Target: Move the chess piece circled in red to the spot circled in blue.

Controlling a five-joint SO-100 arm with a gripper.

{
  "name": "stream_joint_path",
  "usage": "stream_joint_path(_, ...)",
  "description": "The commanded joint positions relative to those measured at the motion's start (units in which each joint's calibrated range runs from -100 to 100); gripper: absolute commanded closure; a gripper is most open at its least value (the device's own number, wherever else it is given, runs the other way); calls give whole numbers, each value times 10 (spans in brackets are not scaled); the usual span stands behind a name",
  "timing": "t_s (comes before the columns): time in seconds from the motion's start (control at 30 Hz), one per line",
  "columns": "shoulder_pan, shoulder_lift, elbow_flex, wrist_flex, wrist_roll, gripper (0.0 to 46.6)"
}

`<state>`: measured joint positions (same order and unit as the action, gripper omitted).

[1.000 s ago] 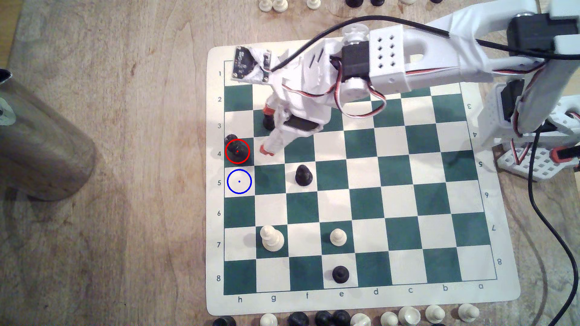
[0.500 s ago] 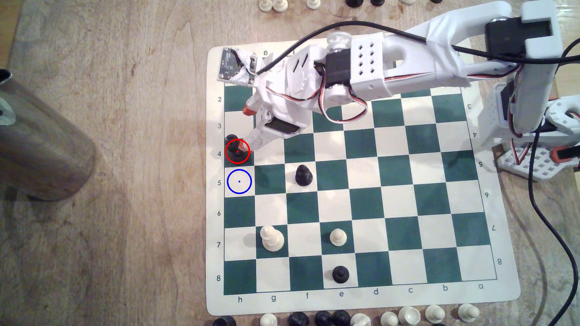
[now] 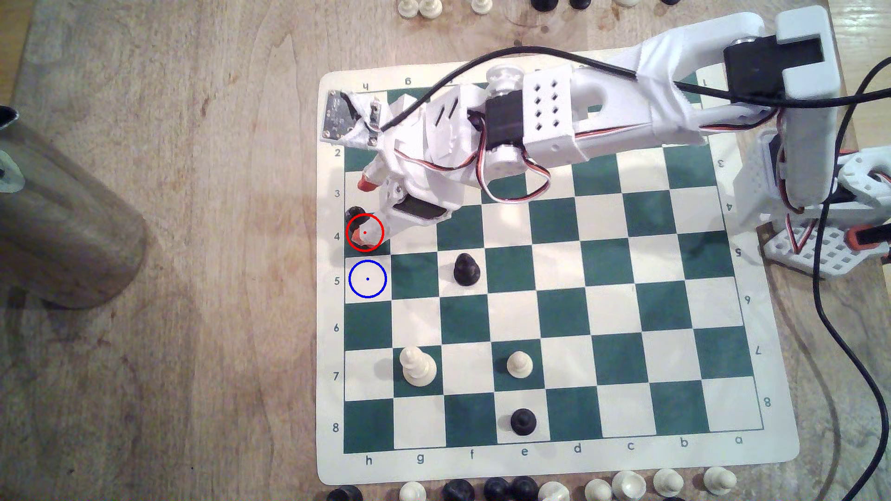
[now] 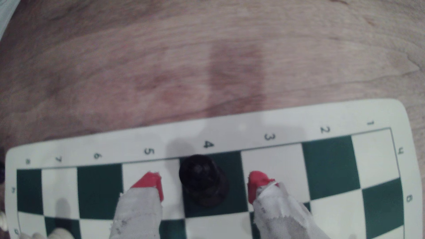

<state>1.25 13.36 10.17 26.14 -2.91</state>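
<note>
The chess piece [image 4: 202, 181], black with a bumpy crown, stands on the green square by the board's "4" label. In the exterior view only its top [image 3: 355, 213] shows, because a finger covers its lower part, inside the red ring. My gripper [image 3: 362, 209] is open and straddles it. In the wrist view the gripper [image 4: 204, 186] has one red fingertip [image 4: 149, 183] on each side of the piece, with a gap at both sides. The spot [image 3: 367, 279], a cream square with a blue ring and dot, lies bare on the adjoining square, labelled 5.
On the board [image 3: 771, 457] stand a black pawn [image 3: 466, 270], a tall white piece [image 3: 417, 367], a white pawn [image 3: 519, 364] and another black pawn [image 3: 523, 422]. A metal cylinder [image 3: 58, 217] lies on the exterior view's left. Spare pieces line the table's far and near edges.
My gripper has moved toward the exterior view's left, from the g column to the h column. Its open fingers now flank the chess piece, which has not moved.
</note>
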Motion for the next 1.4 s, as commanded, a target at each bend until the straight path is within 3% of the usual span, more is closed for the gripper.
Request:
stream_joint_path(0.0, -4, -12, -63, -14, -3, 268)
stream_joint_path(1.13, -23, 11, -96, 2, -3, 334)
stream_joint_path(1.23, -23, 11, -96, 5, -3, 362)
stream_joint_path(1.3, -23, 11, -95, 5, -3, 420)
stream_joint_path(1.37, -23, 10, -95, 5, -3, 438)
